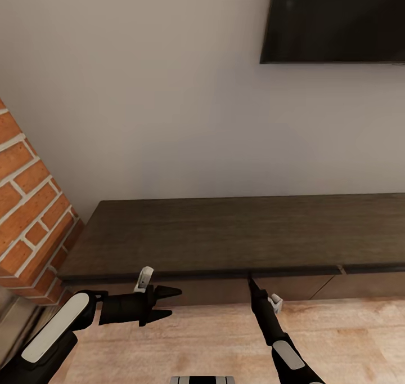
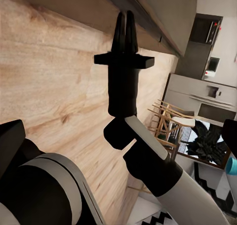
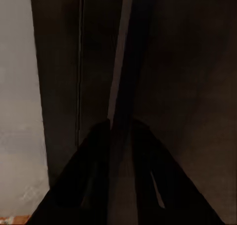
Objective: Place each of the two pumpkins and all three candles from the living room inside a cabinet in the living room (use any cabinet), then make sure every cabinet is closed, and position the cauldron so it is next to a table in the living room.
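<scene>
Against the pale wall, a closed cabinet (image 1: pixel 225 235) meets wooden floor (image 1: pixel 349 339).

long dark-brown cabinet (image 1: pixel 225 232) with bare flat top, on wooden floor (image 1: pixel 349 339)

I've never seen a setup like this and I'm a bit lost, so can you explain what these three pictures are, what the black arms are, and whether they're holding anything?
These are computer-simulated views from a wheeled robot with two arms. The large picture comes from a camera on its head, looking down at a long, low dark-wood cabinet against a pale wall, with a brick column to the left and a dark screen above. I see nothing lying on the cabinet's top.

The left gripper hangs open in front of the cabinet, holding nothing. The right gripper has its fingers slightly apart, its tip at the cabinet's front edge.

The other two pictures come from cameras near each wrist. The left wrist's looks across at the right gripper; the right wrist's looks closely at the dark cabinet front.
</scene>
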Tool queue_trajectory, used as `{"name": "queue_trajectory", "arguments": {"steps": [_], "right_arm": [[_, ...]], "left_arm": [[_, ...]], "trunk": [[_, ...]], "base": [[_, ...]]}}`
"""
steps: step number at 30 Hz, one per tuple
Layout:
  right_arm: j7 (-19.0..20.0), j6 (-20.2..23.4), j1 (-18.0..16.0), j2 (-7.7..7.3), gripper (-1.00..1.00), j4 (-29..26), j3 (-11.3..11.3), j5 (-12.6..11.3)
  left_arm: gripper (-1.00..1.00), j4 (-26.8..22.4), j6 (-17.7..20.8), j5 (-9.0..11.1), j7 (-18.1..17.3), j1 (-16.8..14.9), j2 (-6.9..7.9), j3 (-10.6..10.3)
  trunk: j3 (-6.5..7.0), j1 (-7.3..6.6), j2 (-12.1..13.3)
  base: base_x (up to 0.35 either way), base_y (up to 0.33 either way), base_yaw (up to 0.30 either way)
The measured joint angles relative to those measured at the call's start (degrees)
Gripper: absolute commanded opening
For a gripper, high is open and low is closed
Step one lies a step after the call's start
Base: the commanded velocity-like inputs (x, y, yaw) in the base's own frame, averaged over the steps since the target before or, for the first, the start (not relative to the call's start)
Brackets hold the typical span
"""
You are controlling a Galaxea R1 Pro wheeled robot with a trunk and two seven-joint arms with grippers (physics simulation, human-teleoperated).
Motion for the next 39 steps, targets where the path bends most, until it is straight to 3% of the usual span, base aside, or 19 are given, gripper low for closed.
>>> {"name": "queue_trajectory", "arguments": {"steps": [22,39], "right_arm": [[-0.6,-0.1,0.0,0.00,-1.00,0.1,-0.2,0.2],[-0.7,-0.1,0.0,-0.01,-1.00,0.0,-0.5,-0.1]], "left_arm": [[1.00,0.0,0.0,0.0,0.0,0.0,0.00,-0.1],[1.00,0.0,0.0,0.0,0.0,0.0,-0.01,-0.1]], "trunk": [[0.00,0.02,0.0],[0.00,0.04,0.0]], "base": [[-0.006,0.000,0.000],[-0.250,0.000,0.000]]}}
